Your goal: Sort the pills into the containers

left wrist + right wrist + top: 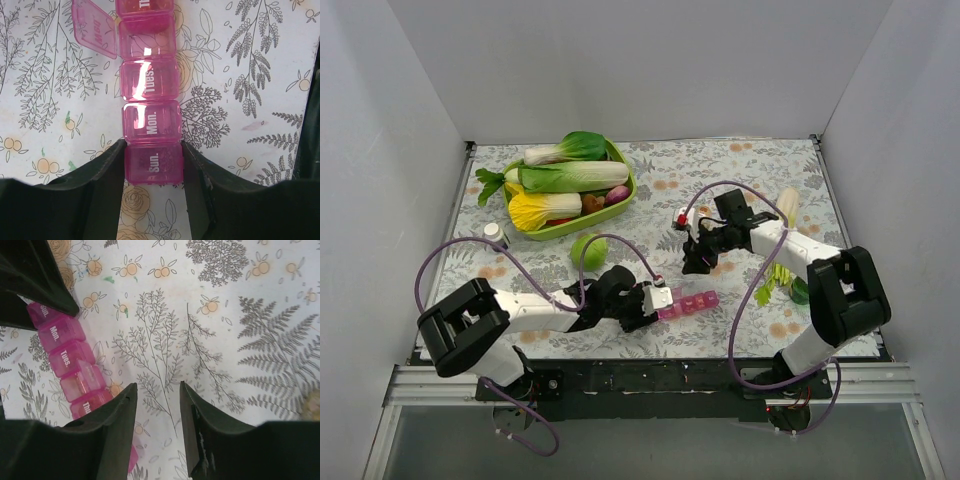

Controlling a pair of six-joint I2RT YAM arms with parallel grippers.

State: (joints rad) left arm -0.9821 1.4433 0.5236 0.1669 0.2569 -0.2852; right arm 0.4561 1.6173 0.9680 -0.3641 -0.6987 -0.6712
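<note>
Pink pill organiser [692, 303] lies near-centre, its long axis running left to right. Your left gripper [655, 297] clamps its left end. Your right gripper [697, 262], fingers spread and empty, hovers just beyond the strip's far side, nearer the open lid [95, 27].

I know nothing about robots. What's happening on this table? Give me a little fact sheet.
left end effector: shut on the Sun. end of the pink pill organiser
right end effector: open, empty, over the tablecloth beside the organiser
Wed. lid: flipped open
far left: green tray of vegetables
</note>
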